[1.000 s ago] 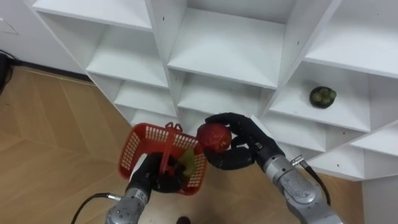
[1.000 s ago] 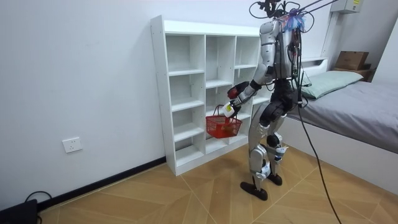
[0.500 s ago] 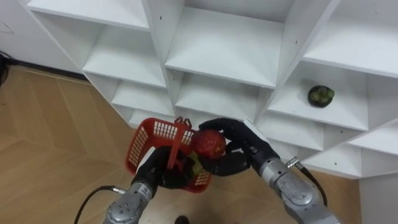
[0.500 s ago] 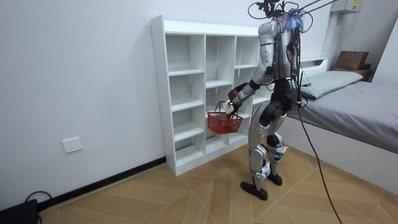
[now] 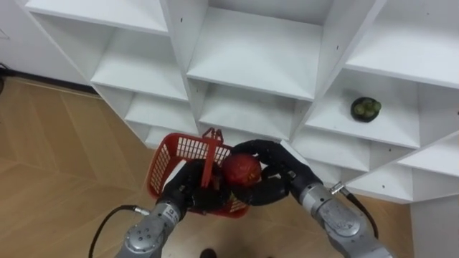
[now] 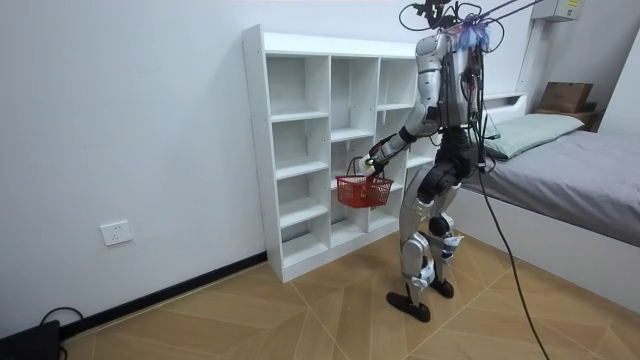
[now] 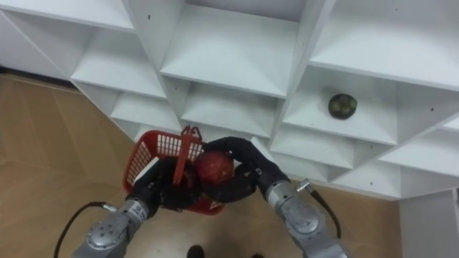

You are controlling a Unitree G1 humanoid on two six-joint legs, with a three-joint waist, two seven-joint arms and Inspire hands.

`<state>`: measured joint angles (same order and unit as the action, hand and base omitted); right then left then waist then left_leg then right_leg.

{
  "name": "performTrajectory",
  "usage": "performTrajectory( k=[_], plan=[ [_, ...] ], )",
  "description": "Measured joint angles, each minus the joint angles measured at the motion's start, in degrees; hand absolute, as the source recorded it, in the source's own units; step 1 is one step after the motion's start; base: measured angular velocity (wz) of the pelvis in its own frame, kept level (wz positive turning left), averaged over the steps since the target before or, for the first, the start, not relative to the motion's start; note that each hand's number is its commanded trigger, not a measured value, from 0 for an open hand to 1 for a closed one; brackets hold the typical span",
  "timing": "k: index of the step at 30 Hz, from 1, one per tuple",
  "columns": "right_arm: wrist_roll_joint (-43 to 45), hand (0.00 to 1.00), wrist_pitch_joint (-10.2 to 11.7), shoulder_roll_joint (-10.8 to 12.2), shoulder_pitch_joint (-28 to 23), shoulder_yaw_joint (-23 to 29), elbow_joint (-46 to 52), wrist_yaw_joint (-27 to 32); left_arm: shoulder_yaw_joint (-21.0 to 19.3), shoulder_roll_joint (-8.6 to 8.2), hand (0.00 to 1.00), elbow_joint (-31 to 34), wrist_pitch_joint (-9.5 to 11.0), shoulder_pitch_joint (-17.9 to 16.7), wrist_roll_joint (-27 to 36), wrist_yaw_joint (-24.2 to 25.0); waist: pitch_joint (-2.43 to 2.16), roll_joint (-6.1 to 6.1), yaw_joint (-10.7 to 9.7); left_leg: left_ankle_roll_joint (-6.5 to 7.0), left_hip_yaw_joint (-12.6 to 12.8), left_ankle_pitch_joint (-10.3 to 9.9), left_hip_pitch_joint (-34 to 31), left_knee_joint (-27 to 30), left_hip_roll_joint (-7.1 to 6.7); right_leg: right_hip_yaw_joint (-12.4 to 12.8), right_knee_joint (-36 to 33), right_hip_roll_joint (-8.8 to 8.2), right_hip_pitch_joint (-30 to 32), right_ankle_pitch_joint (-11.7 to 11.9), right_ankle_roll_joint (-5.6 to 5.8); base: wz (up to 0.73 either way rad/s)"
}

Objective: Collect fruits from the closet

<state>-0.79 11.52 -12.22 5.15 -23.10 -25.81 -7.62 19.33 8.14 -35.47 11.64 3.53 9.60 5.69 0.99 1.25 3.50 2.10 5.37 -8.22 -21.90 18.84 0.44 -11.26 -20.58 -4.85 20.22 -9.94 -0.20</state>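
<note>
A red fruit (image 5: 241, 169) sits in my right hand (image 5: 276, 174), whose fingers curl round it right above the red plastic basket (image 5: 178, 161). My left hand (image 5: 188, 195) is curled round the basket's upright handle (image 5: 210, 152) and holds the basket in front of the white closet (image 5: 258, 50). Something greenish lies inside the basket, mostly hidden by the hands. A dark green fruit (image 5: 366, 108) rests on a shelf at the right. In the room view I stand facing the closet (image 6: 320, 140) with the basket (image 6: 363, 190) at hip height.
The closet's other compartments hold nothing. Wooden floor (image 5: 57, 158) lies to my left. A bed (image 6: 580, 170) stands at the room view's right, behind me.
The basket has risen and swung right toward the right hand. The red fruit is now over the basket's right side.
</note>
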Motion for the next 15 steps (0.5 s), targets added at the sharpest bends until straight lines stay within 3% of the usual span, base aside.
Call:
performTrajectory(
  k=[15],
  plan=[
    [0.74, 1.0, 0.01, 0.15, -0.04, 0.26, 0.14, -0.12, -0.05, 0.04, 1.0, 1.22, -0.03, -0.83, -0.01, 0.21, -0.17, -0.67, -0.02, 0.0, 0.07, 0.0, 0.01, -0.04, 0.0, 0.03, -0.03, -0.02, 0.03, 0.0, 0.0, 0.0]
  ],
)
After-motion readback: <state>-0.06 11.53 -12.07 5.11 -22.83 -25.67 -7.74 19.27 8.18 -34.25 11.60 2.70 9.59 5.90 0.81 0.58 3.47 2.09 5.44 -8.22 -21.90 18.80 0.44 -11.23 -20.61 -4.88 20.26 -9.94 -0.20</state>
